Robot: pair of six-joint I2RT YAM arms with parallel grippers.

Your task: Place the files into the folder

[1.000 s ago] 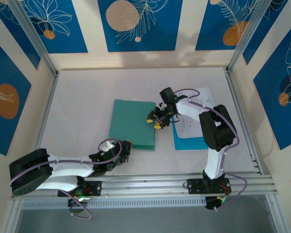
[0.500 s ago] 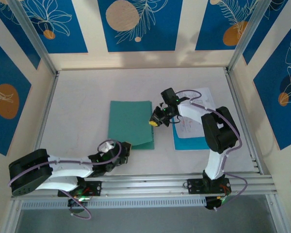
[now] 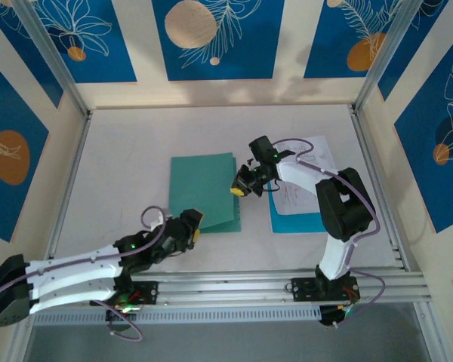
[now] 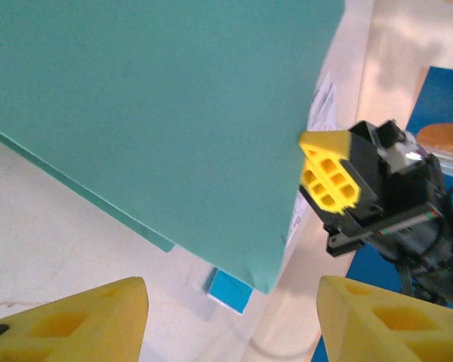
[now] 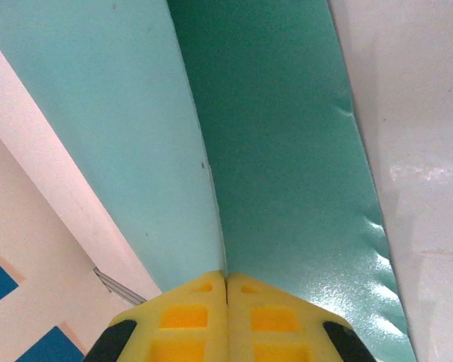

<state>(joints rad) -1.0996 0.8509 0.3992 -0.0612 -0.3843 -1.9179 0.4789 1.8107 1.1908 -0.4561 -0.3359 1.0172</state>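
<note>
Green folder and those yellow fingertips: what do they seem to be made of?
The folder looks like thin plastic or coated card: matt outside, with a soft sheen and small ripples on its inner face. The fingertips look like soft yellow foam or rubber, moulded with square hollow cells; which of the two I cannot tell.

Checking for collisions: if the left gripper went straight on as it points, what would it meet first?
Likely the folder, at its cover's corner, ahead of the open left gripper; depth unclear.

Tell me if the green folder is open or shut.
Slightly open: the right claw pinches the top cover of the folder, which stands raised off the bottom cover in a narrow wedge.
</note>
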